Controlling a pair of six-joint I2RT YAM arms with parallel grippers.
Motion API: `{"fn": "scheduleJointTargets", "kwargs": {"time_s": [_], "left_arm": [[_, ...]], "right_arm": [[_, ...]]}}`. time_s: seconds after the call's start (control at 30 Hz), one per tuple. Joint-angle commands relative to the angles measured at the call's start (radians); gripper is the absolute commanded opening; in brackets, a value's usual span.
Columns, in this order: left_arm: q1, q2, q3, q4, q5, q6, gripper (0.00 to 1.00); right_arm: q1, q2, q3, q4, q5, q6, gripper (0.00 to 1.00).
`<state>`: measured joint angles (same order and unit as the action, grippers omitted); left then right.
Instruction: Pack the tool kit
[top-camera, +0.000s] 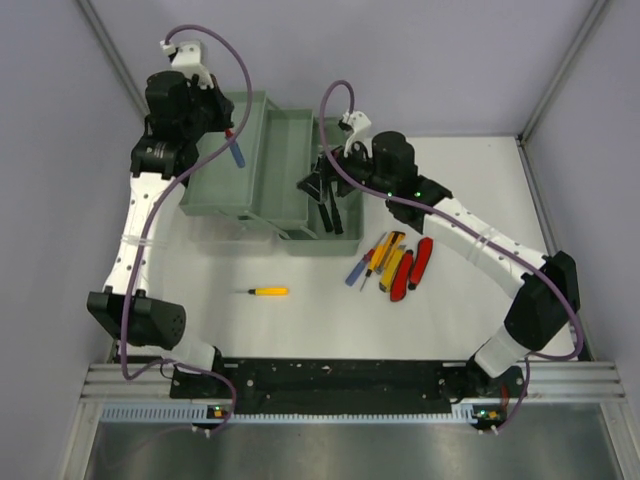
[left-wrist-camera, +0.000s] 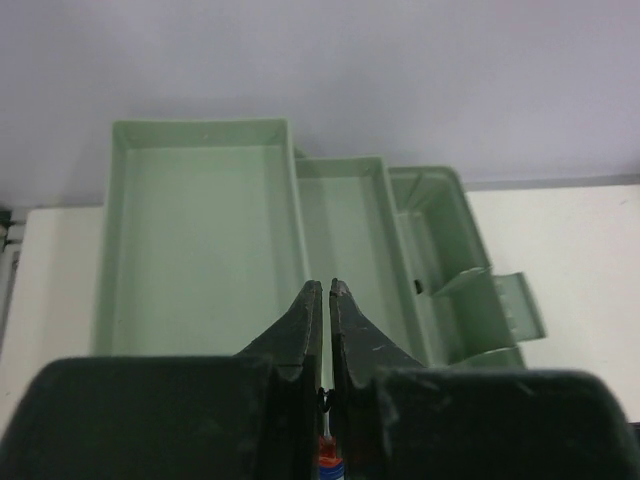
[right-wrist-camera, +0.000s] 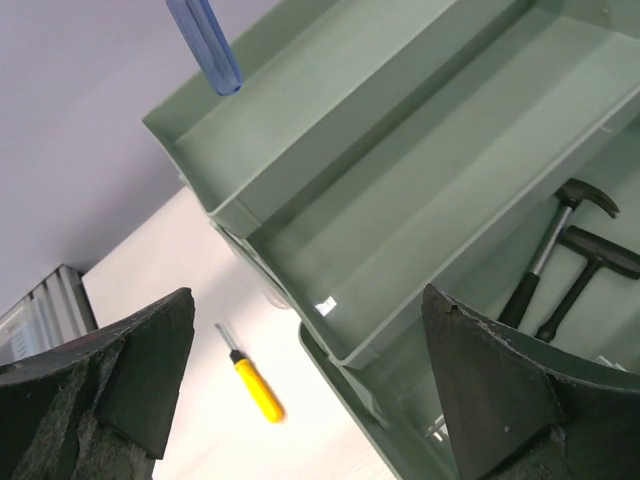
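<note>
Hammers (right-wrist-camera: 540, 262) are lying in the toolbox (top-camera: 290, 170) under the wide-open right gripper (right-wrist-camera: 305, 330). The left gripper (left-wrist-camera: 325, 290) is pinching a blue screwdriver (top-camera: 237, 152) over its tray (left-wrist-camera: 200, 250); a yellow screwdriver (top-camera: 268, 291) and box cutters (top-camera: 420, 260) are waiting outside.

- Top view: high above the near edge, looking down on the whole table (top-camera: 300, 325).
- Left wrist: close, facing forward over the toolbox (left-wrist-camera: 200, 230).
- Right wrist: close, tilted; all 3 share that toolbox.

White tabletop (top-camera: 300, 330); plain pale lilac-grey walls (top-camera: 400, 50) on three sides; slotted aluminium rail (top-camera: 590, 380) along near edge.
</note>
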<state>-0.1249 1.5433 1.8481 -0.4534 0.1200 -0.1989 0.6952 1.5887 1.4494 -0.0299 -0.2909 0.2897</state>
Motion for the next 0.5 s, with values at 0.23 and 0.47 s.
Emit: {"fn": "scheduleJointTargets", "kwargs": {"time_s": [0.23,0.47], "left_arm": [[0.071,0.201,0.154,-0.272,0.010,0.070,0.00],[0.094,0.326,0.247,-0.363,0.027,0.033,0.11]], "right_arm": [[-0.013,-0.007,0.080,-0.131,0.072,-0.053,0.91],[-0.013,0.025,0.075,-0.162,-0.062,-0.069,0.89]]}}
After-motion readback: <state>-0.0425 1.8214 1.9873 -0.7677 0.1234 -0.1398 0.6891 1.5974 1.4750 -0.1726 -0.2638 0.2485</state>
